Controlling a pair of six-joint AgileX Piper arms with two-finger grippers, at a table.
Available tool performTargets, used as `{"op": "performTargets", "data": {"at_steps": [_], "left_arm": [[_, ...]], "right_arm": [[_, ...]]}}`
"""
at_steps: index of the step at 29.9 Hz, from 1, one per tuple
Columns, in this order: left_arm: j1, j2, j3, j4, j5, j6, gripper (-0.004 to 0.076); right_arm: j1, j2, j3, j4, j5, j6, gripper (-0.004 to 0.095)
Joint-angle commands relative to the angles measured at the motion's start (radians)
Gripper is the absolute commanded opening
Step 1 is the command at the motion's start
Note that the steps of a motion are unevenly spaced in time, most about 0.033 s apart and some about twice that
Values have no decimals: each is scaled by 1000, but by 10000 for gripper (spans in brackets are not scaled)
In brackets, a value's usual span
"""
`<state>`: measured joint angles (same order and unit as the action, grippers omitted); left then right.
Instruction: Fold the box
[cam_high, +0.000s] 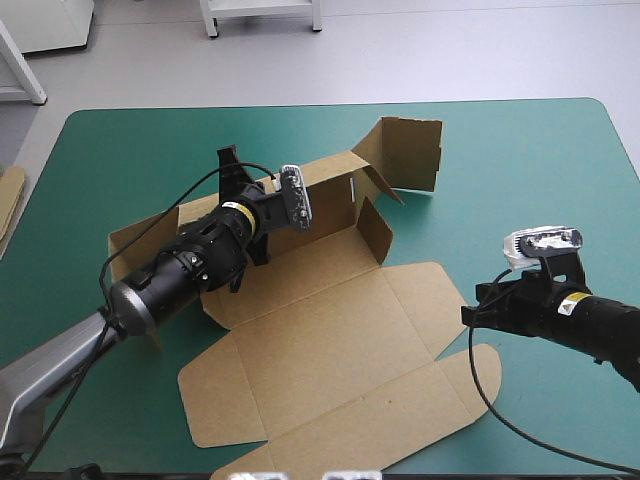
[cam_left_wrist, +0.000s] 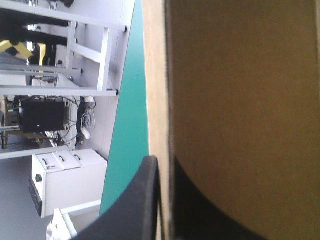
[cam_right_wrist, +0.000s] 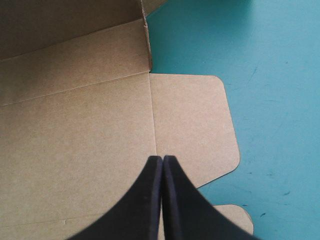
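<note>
The brown box (cam_high: 330, 340) lies in the middle of the table as a cut sheet, its lid panel flat toward the front. Its back wall stands raised, and a tall end flap (cam_high: 410, 150) is upright at the far right. My left gripper (cam_high: 232, 165) sits at the top edge of the back wall. In the left wrist view that gripper (cam_left_wrist: 165, 170) is shut on the box (cam_left_wrist: 240, 100), one black finger (cam_left_wrist: 140, 200) on each face of the board. My right gripper (cam_high: 470, 315) is shut and holds nothing. Its fingertips (cam_right_wrist: 162, 159) hover over the lid's rounded side flap (cam_right_wrist: 192, 120).
An edge of more brown board (cam_high: 8, 195) shows at the table's left edge. Teal-green cover (cam_high: 560, 170) stretches to the right of the box and beside my right gripper (cam_right_wrist: 270, 75). A short side wall (cam_high: 375, 230) stands upright near the box's middle.
</note>
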<state>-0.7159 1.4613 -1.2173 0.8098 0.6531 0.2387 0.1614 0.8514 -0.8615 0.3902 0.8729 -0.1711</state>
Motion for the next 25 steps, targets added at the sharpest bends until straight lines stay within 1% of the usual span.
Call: {"op": "performTargets", "data": {"at_steps": [1,5,11,15,21,25], "left_arm": [[-24,-68,36,-13,-32,-18,-9],[-30,-115,107,41,-41,-53,-9],[-30,-147,135,105,-51,-131,-9],[-30,-145,144,108,-63,-136,-9],[-30,-132,144,109,-70,-137,-9],[-30,-118,169,109,-88,-141,-9]], "right_arm": [[0,-9,-35,24,-54,3,-11],[0,-9,-35,24,-62,7,-11],[0,20,-35,28,-90,7,-11],[0,63,-35,86,-88,-37,-11],[0,94,-37,90,-145,-39,-11],[0,147,-61,118,-144,-44,-11]]}}
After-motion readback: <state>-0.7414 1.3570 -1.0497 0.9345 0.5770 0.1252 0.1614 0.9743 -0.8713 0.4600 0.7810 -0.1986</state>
